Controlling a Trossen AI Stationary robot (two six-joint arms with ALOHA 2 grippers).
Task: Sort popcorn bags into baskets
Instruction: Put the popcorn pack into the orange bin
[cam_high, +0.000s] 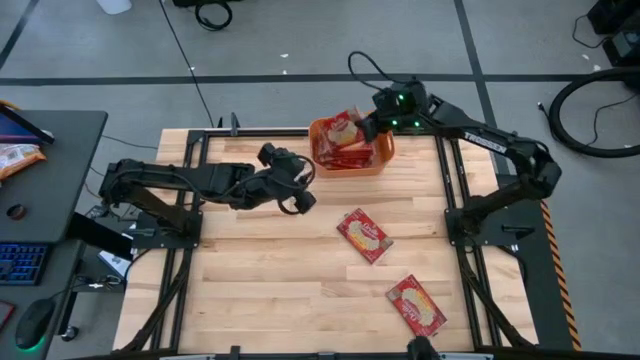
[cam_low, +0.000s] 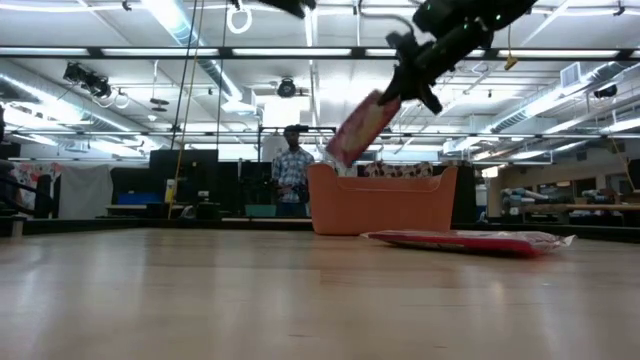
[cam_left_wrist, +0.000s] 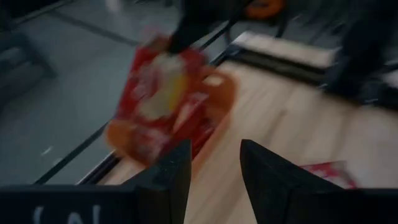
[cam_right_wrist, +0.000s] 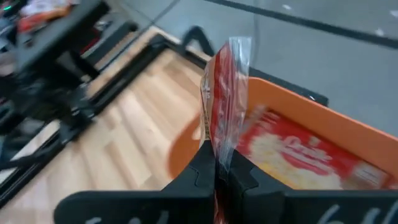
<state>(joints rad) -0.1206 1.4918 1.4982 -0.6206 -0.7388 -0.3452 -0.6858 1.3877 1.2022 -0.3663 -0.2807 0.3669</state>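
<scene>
The orange basket (cam_high: 378, 160) (cam_low: 385, 203) stands at the table's far edge with several red popcorn bags (cam_right_wrist: 298, 152) lying in it. My right gripper (cam_high: 372, 126) (cam_right_wrist: 222, 163) hovers over it, shut on one more popcorn bag (cam_high: 343, 126) (cam_low: 358, 127) (cam_left_wrist: 158, 93). Two other bags lie flat on the wood, one at mid-table (cam_high: 364, 235) (cam_low: 465, 240) and one near the front right (cam_high: 416, 305). My left gripper (cam_high: 300, 187) (cam_left_wrist: 214, 171) is open and holds nothing, left of the basket and pointing toward it. My right gripper pinches the popcorn bag by its edge (cam_right_wrist: 219, 146) between the two fingers, which come slanting down from the right. The flat bag is lifted clear, seen edge-on in the wrist view, and slants down from the fingers toward the basket's left part (cam_low: 345, 140).
Black rails (cam_high: 452, 180) frame the table on both sides. A side desk on the left carries an orange-and-white snack packet (cam_high: 18, 156) and a keyboard (cam_high: 20, 262). A person (cam_low: 292, 170) stands far behind the table. Bare wood lies at the near left (cam_high: 260, 290).
</scene>
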